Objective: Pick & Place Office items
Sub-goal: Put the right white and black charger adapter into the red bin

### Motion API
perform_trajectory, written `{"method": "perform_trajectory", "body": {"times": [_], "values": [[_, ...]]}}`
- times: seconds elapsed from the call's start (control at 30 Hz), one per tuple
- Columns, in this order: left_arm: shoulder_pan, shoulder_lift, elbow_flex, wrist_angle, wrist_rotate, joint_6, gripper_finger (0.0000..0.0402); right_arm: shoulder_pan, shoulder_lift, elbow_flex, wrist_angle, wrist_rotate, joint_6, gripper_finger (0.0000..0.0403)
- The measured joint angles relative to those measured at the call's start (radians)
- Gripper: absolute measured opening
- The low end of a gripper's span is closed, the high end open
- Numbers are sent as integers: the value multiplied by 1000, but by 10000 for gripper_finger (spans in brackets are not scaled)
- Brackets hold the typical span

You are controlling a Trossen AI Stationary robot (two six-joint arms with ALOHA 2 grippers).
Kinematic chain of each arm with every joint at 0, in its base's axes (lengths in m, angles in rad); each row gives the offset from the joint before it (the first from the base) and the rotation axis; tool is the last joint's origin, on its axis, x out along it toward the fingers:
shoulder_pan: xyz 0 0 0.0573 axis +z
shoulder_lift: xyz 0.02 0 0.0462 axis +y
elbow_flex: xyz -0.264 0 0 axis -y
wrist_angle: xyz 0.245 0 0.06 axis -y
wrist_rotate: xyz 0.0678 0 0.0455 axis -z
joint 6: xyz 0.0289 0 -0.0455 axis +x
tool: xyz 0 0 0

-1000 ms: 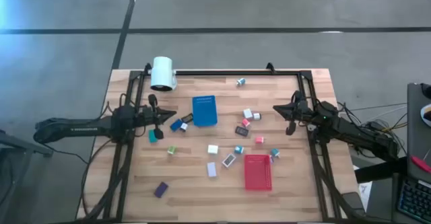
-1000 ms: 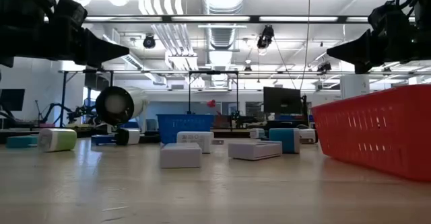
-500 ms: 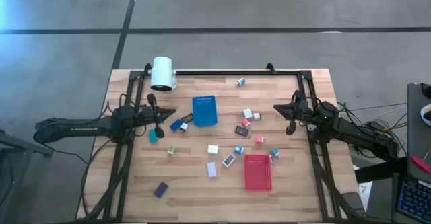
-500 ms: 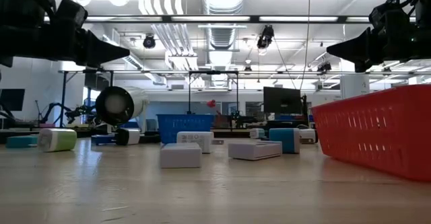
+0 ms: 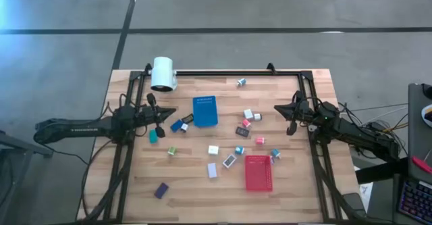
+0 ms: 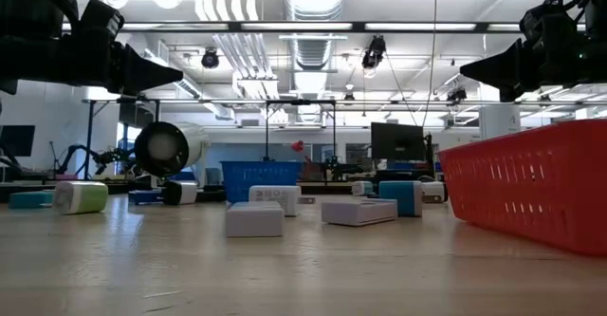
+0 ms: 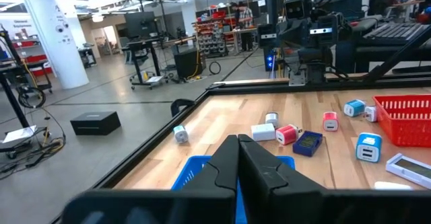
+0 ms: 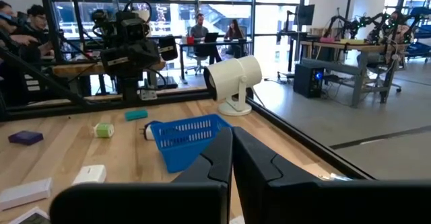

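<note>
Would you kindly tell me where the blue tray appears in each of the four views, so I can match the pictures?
High view: blue tray lies centre-left on the table, right of the left gripper.
Low view: far back, left of centre.
Left wrist view: bottom edge, behind that arm's shut fingers.
Right wrist view: centre, just above the right gripper, at.
Shared landmark: the white lamp, also and; absent from the left wrist view.

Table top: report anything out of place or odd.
The office items lie scattered loose over the wood; none shows inside the blue tray or the red tray. One item sits alone near the far rail. Nothing looks damaged.
</note>
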Motion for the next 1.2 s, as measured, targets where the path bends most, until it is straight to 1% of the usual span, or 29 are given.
{"method": "perform_trajectory", "body": {"times": [0.37, 0.47, 0.67, 0.77, 0.83, 0.9, 1.0, 1.13, 1.2], "values": [[0, 0, 0, 0, 0, 18, 9, 0, 0, 0, 5, 0, -4, 8], [0, 0, 0, 0, 0, 15, 9, 0, 0, 0, 45, 1, -10, 8], [0, 0, 0, 0, 1, 18, 9, 0, 31, 0, 208, 27, 22, 8], [0, 0, 0, 0, 1, 19, 9, 0, 68, 25, 197, 29, 22, 8], [0, 0, 0, 0, 2, 25, 10, 0, 104, 56, 167, 45, 31, 8], [0, 0, 0, 0, 2, 39, 9, 0, 155, 109, 100, 53, 48, 9], [0, 0, 0, 0, -13, 48, 8, 0, 252, 220, -49, 55, 43, 9], [0, 0, 0, 0, -31, 48, 10, 0, 405, 379, -251, 102, -2, 9], [0, 0, 0, 0, -31, 48, 11, 0, 489, 464, -366, 104, -17, 9]]}}
